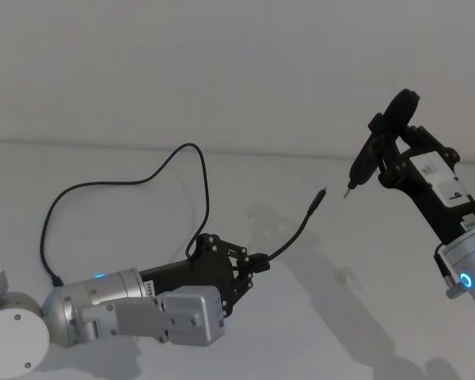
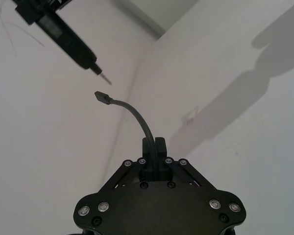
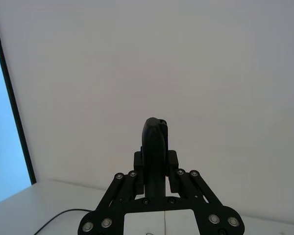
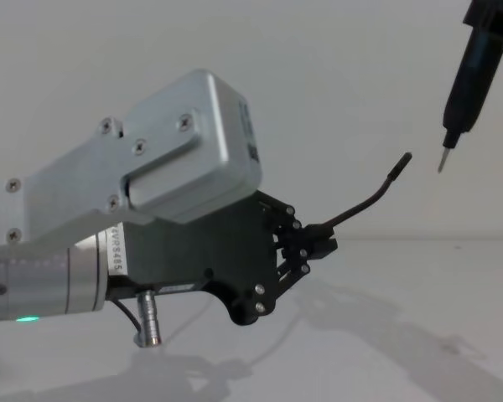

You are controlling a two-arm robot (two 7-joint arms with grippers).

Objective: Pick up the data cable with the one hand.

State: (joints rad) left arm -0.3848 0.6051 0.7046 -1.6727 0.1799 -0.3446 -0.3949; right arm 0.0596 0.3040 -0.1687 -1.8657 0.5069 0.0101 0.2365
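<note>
Two fingertips of the left gripper (image 1: pixel 257 265) are pinched together on the data cable (image 1: pixel 199 170), clamping it a short way behind its plug (image 1: pixel 320 195). The held stretch curves up and forward from the closed fingers, so the plug hangs in the air above the table (image 1: pixel 364 261), touching nothing. In the left wrist view the plug (image 2: pixel 102 96) points towards the metal tip (image 2: pixel 105 78) of a pen-shaped tool (image 2: pixel 71 39), close to it but apart. Behind the left gripper the cable trails back in one wide loop across the table and ends beside the silver-grey left arm (image 1: pixel 103 305). From the chest view, a silver connector (image 4: pixel 149 322) hangs under that arm's wrist, just above the surface. On the right side, the right gripper (image 1: pixel 386 152) is raised well above the table and is clamped around the pen-shaped tool (image 1: pixel 376 146), which slants down with its tip towards the plug; the right wrist view shows the fingers (image 3: pixel 172 159) pressed against the tool's black body (image 3: pixel 154 139). The table is plain white and carries soft grey shadows of both arms; it meets a bare white wall (image 1: pixel 222 63). A pale blue panel (image 3: pixel 5 122) with a dark edge stands at one side of the room. Counted: two grippers, one data cable with two visible plugs, one pen-shaped tool, two silver connectors.
</note>
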